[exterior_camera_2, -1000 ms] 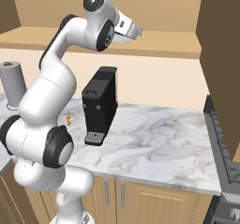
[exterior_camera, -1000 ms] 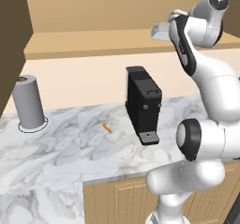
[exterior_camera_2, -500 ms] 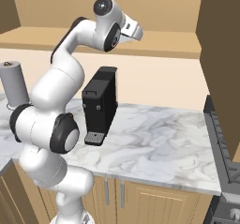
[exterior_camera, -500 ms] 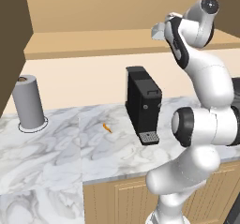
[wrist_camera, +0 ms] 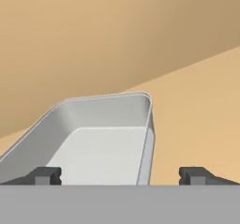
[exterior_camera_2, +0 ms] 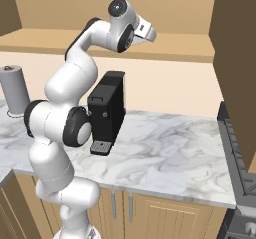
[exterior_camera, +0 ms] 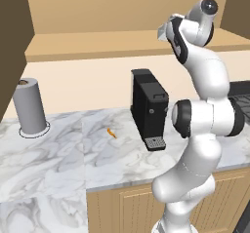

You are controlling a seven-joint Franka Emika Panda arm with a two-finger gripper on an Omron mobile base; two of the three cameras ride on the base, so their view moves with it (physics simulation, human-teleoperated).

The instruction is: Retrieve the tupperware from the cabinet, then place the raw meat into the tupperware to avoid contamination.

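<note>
Translucent grey plastic: that is the tupperware (wrist_camera: pixel 105 141) as I see it through the hand view, a shallow rectangular tub with rounded corners and a thin rim, open side toward the camera.
Tupperware, place: it lies on a tan wooden surface with a tan wall rising behind it; I take that for the inside of the cabinet (wrist_camera: pixel 117 35), though no door shows here.
Gripper (wrist_camera: pixel 121 175): I have it right in front of the tub, its jaws spread wide apart with the tub's side wall between them.
Fingertips: one dark tip (wrist_camera: pixel 44 175) sits low over the tub's near edge, the other off to the side over bare wood; whether the first touches the plastic I cannot tell.
Tub rim: its long side wall runs between the two tips, nearer the middle of the gap.
Raw meat (exterior_camera: pixel 112 132): a tiny orange-red sliver lying on the marble counter (exterior_camera: pixel 58 159), between the paper-towel roll (exterior_camera: pixel 29 106) and the coffee machine (exterior_camera: pixel 149 109), nearer the machine.
Arm: from both base views I see it reaching high, the hand up at the tan shelf level above the counter.
Coffee machine: black, upright on the counter against the back wall, just beside the arm's elbow.
Paper-towel roll: grey, upright, at the far left end of the counter.
Stove (exterior_camera_2: pixel 235 153): dark edge at the right end of the counter.
</note>
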